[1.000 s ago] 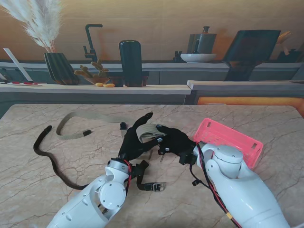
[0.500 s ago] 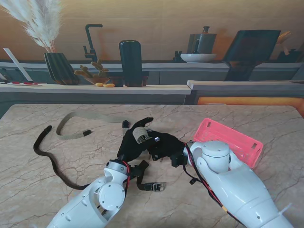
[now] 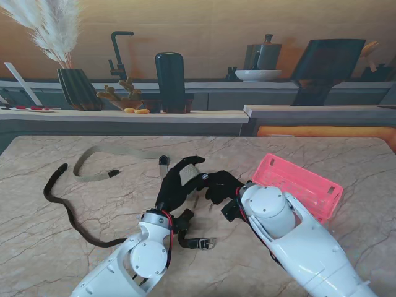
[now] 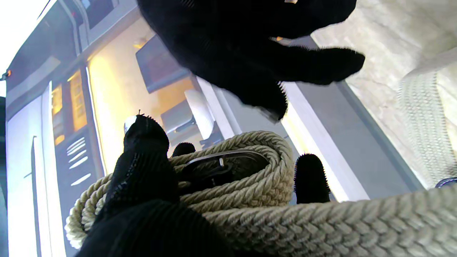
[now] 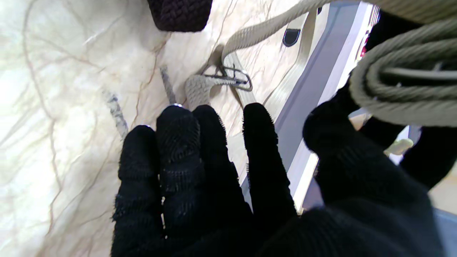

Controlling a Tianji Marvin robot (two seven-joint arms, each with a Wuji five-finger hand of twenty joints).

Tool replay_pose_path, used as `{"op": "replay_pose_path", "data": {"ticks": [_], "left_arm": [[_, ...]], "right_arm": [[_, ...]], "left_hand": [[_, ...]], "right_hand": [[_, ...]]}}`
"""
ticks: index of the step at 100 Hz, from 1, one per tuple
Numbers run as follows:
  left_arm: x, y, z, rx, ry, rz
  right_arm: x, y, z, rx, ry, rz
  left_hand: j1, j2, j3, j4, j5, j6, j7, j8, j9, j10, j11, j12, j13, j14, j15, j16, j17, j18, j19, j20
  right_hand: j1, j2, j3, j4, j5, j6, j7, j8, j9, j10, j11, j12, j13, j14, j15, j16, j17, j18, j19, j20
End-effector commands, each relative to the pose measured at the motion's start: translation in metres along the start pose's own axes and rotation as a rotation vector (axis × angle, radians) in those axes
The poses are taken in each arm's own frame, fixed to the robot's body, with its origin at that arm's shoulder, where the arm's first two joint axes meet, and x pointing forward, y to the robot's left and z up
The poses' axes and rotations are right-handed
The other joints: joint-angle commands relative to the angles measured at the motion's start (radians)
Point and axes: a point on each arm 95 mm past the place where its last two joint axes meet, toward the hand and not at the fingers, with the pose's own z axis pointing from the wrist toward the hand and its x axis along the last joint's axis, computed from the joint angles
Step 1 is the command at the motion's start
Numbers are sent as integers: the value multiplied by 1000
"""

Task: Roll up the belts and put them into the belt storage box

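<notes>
At the desk's centre, the left robot hand is gripping a partly coiled beige woven belt, its tail trailing toward ten o'clock. The right robot hand is hovering just beside the coil at three o'clock, fingers spread, holding nothing. The pink storage box is lying farther toward three o'clock.

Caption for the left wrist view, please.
Left hand grips a partly rolled beige woven belt around its buckle, with the right hand hovering close by.
</notes>
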Motion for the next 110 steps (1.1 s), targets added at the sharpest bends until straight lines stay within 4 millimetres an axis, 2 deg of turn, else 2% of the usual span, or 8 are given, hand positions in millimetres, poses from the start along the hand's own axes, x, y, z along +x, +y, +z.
{"op": "replay_pose_path", "data": {"ticks": [1, 17, 26, 32, 42, 47, 57, 110], "left_arm": [[7, -1, 3, 19, 12, -7], [3, -6, 6, 20, -13, 44], [-1, -7, 7, 5, -36, 61], [-4, -9, 9, -2, -48, 88], [-10, -10, 12, -31, -53, 170], [-12, -10, 13, -48, -59, 195], [-14, -8, 14, -90, -57, 250], [-17, -5, 14, -195, -23, 406]], "right_arm": [[-2, 3, -7, -25, 12, -18], [0, 16, -28, -43, 114, -66], [2, 21, -44, -16, 177, -118], [3, 23, -52, -13, 215, -162], [6, 23, -59, -44, 270, -230], [7, 21, -60, -80, 290, -258], [11, 19, -56, -163, 320, -294], [30, -7, -26, -118, 338, -428]], "left_hand": [[124, 150, 49, 39, 72, -17, 73, 28, 119, 6, 53, 7, 88, -20, 45, 6, 38, 14, 46, 29], [179, 105, 57, 51, 82, 28, 139, 9, 344, -4, 315, 179, 319, 63, 315, 89, 208, 22, 225, 96], [151, 53, 68, 65, 102, 52, 146, -7, 418, -34, 505, 335, 429, 68, 486, 173, 292, 52, 358, 138], [104, -5, 98, 85, 119, 76, 145, -10, 487, -44, 596, 407, 519, 63, 607, 225, 366, 71, 472, 171], [-193, -169, 504, 67, 117, 140, 51, -6, 586, -65, 698, 463, 650, 34, 747, 257, 479, 86, 608, 169], [-320, -201, 650, 82, 111, 172, -13, 2, 610, -71, 727, 470, 682, 36, 776, 269, 505, 96, 638, 166], [-414, -321, 752, 72, 74, 208, -107, -13, 640, -92, 760, 471, 730, 28, 806, 278, 549, 108, 670, 160], [-455, -391, 816, 53, 22, 252, -175, -46, 657, -97, 769, 463, 757, 35, 806, 279, 572, 123, 678, 142]], "right_hand": [[49, -51, 31, 21, -18, -36, 78, -53, 7, 21, 8, -11, 6, 6, 2, -10, 12, -15, 2, -23], [84, -150, 159, -16, -71, -56, 128, -97, -32, -7, -43, -25, -29, -19, -72, -31, -9, -33, -57, -43], [-14, -186, 208, 24, -46, -40, -115, 70, -91, -23, -100, -24, -84, -33, -149, -34, -39, -43, -123, -19], [-89, -222, 201, 37, -69, -26, -166, 98, -118, -26, -130, -30, -108, -36, -185, -43, -54, -43, -152, -20], [-215, -218, 168, 28, -85, -3, -191, 101, -134, -27, -147, -30, -124, -33, -208, -47, -62, -38, -167, -17], [-299, -177, 142, 22, -78, 8, -199, 102, -130, -21, -151, -30, -123, -25, -209, -45, -56, -32, -165, -11], [-401, -79, 84, 29, -43, 24, -209, 114, -97, -5, -141, -18, -97, -9, -179, -26, -30, -24, -134, 18], [-453, -27, 60, 39, 140, 15, -117, 173, 85, 41, 18, 28, 96, -7, 32, 21, 110, 18, 89, 57]]}}
